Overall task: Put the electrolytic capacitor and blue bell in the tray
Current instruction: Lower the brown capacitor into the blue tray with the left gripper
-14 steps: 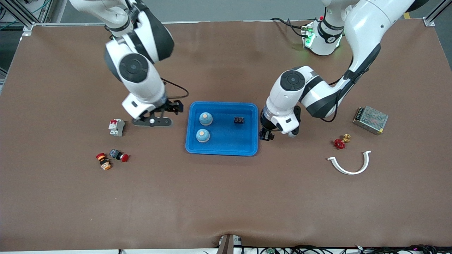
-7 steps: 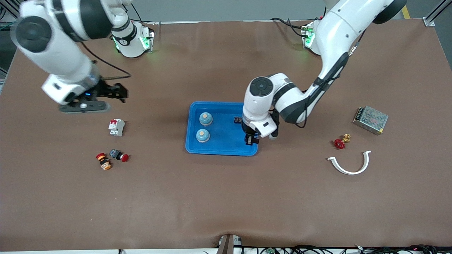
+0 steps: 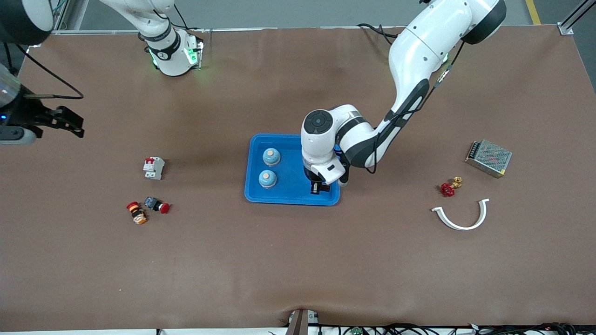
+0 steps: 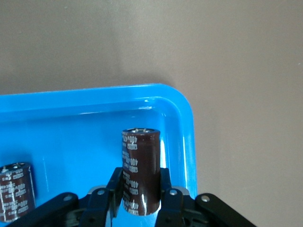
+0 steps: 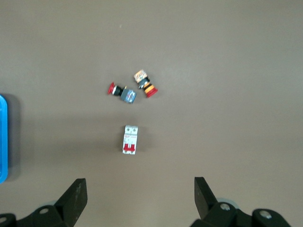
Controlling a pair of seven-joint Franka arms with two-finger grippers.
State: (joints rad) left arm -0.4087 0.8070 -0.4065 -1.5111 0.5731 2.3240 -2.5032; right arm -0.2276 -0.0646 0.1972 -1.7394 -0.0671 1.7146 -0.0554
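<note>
My left gripper [image 3: 320, 188] is shut on a dark brown electrolytic capacitor [image 4: 140, 172]. It holds the capacitor level over the blue tray [image 3: 293, 200], at the corner nearest the front camera on the left arm's end. Its fingers [image 4: 164, 182] clamp one half of the capacitor. A second capacitor [image 4: 16, 189] lies on its side in the tray nearby. Two blue bells [image 3: 271, 156] [image 3: 267, 178] sit in the tray toward the right arm's end. My right gripper [image 3: 73, 124] hangs open and empty over the table at the right arm's end, well away from the tray [image 5: 2, 137].
A white circuit breaker [image 3: 153, 168] and two red push buttons [image 3: 157, 204] [image 3: 136, 212] lie toward the right arm's end. Toward the left arm's end are a red valve [image 3: 449, 187], a white curved piece [image 3: 461, 216] and a metal mesh box [image 3: 488, 157].
My left gripper carried the capacitor from beside the tray to over its inside corner. My right arm swung away from the tray toward its own end of the table.
</note>
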